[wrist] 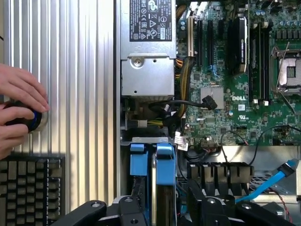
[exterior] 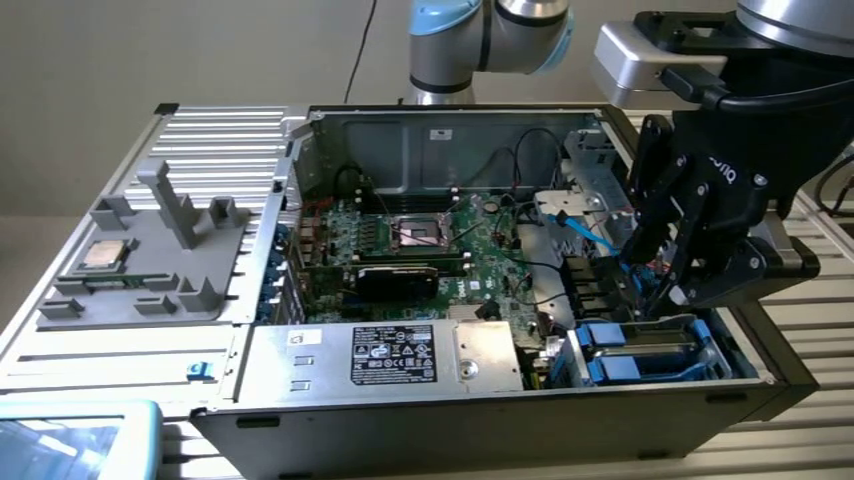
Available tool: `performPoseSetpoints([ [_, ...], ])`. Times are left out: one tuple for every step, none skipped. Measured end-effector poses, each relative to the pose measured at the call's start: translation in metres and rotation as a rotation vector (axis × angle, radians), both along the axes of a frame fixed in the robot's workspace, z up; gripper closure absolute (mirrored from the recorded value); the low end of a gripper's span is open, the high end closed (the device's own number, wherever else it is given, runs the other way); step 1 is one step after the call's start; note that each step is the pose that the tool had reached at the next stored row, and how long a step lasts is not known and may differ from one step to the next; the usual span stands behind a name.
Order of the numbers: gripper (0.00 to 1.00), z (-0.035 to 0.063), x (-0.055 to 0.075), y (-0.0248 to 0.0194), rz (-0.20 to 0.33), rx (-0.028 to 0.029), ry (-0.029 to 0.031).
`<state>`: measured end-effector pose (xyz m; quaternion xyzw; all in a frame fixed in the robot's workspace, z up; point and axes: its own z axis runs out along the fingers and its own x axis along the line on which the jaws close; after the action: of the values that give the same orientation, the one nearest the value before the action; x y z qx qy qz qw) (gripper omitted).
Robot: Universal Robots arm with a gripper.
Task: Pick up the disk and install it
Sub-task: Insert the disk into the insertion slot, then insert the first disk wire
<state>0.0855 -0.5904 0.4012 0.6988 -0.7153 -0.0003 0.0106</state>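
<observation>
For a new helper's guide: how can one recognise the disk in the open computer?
Look at the open computer case, at its corner on the exterior view's lower right, beside the silver box with the black label. There the disk sits in a bay; its bright blue plastic frame sets it apart from the grey metal around.

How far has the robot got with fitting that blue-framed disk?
Done, it seems: the disk in its blue frame already stands in the computer's drive bay. In hand: the gripper hangs right over it. Left: whether it is pushed fully home cannot be told.
</observation>
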Motion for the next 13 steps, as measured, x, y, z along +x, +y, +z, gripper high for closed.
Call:
performPoseSetpoints([
  [0.48,0.0000,0.0000,0.0000,0.000,0.0000,0.0000],
  [0.48,0.0000,0.0000,0.0000,0.000,-0.0001,0.0000],
  [0.48,0.0000,0.0000,0.0000,0.000,-0.0001,0.0001],
  [0.48,0.0000,0.0000,0.0000,0.000,-0.0001,0.0001],
  [0.48,0.0000,0.0000,0.0000,0.000,0.0000,0.0001],
  [0.48,0.0000,0.0000,0.0000,0.000,0.0000,0.0001],
  [0.48,0.0000,0.0000,0.0000,0.000,0.0000,0.0001],
  [0.48,0.0000,0.0000,0.0000,0.000,0.0000,0.0001],
  [0.48,0.0000,0.0000,0.0000,0.000,-0.0001,0.0001],
  [0.48,0.0000,0.0000,0.0000,0.000,-0.0001,0.0001],
  [0.48,0.0000,0.0000,0.0000,0.000,0.0000,0.0001],
  [0.48,0.0000,0.0000,0.0000,0.000,0.0000,0.0001],
  [0.48,0.0000,0.0000,0.0000,0.000,0.0000,0.0001],
])
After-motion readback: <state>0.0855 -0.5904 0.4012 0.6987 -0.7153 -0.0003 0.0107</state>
